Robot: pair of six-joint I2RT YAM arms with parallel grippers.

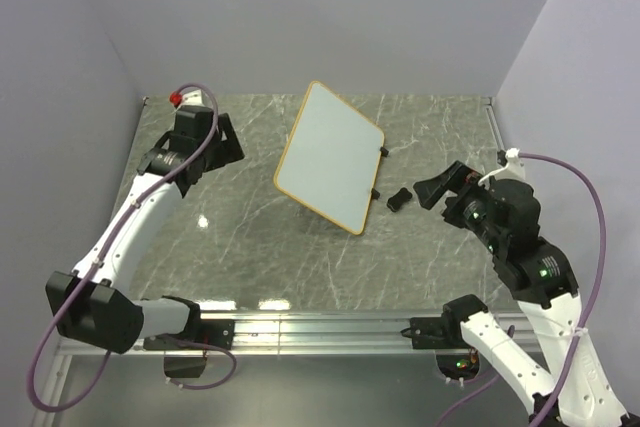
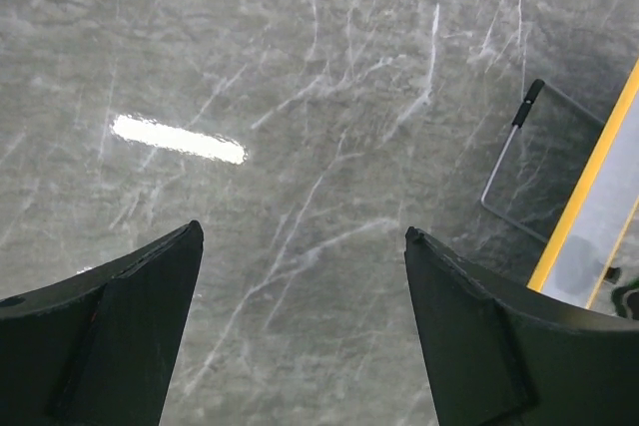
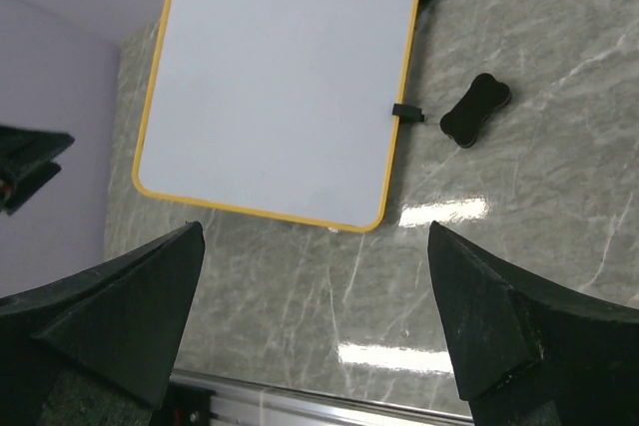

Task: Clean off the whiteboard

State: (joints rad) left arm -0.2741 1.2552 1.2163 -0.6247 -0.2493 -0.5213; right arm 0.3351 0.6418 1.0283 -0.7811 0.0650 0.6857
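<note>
The whiteboard (image 1: 330, 157) sits in the middle of the grey marbled worktop (image 1: 250, 247), a little toward the far side. It is turned on a diagonal, so one rounded corner points to the far wall and another toward you. Its frame is orange-yellow. In your right wrist view the face reads plain white. Two small black clips (image 3: 407, 112) stick out from its right edge. A black bone-shaped eraser (image 1: 399, 199) lies flat on the worktop just beside the nearer clip, apart from it.

Your left claw (image 1: 230, 144) is at the far left, well apart from the board's left edge. Its jaws are spread wide over bare stone and hold nothing. In its wrist view a thin wire loop (image 2: 514, 162) shows beside the board's yellow edge.

Your right claw (image 1: 445, 187) is to the right of the eraser, pointing toward the board. It too is spread wide and holds nothing.
</note>
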